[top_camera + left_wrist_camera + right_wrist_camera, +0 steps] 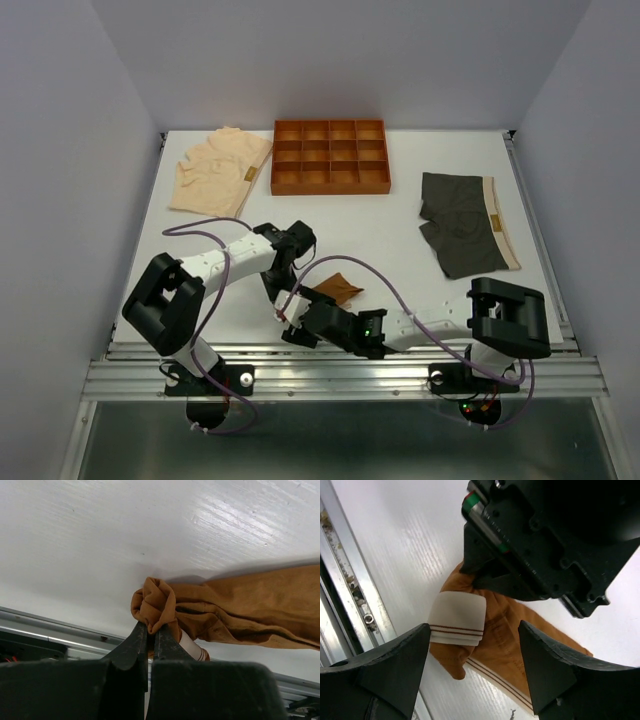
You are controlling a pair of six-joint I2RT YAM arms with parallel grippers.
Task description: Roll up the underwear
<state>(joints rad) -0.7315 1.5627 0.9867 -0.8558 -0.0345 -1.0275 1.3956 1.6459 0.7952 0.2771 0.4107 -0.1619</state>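
- Low in the centre of the overhead view, close to the front edge: rust-brown briefs (pixel 338 291), partly bunched, with the cream waistband (pixel 457 615) folded over at the end nearest the edge.
- Pinched shut on a twisted knob of that fabric at its left end: left gripper (pixel 148 630). Rest of the cloth trailing off to the right of the left wrist view, lying on the surface.
- Spread wide over the waistband end, one finger to either side: right gripper (pixel 474 627). Holding nothing; contact with the cloth cannot be told.
- Just beside the briefs, along the left of the right wrist view: aluminium rail (pixel 350 595), leaving little room on that side.
- Above and to the right of the briefs in the overhead view: bare white table (pixel 390 250).
- Well apart, at the right: dark grey briefs (pixel 465 235), spread flat.
- Upper left: peach briefs (pixel 215 170). Top centre: orange compartment tray (pixel 330 188).
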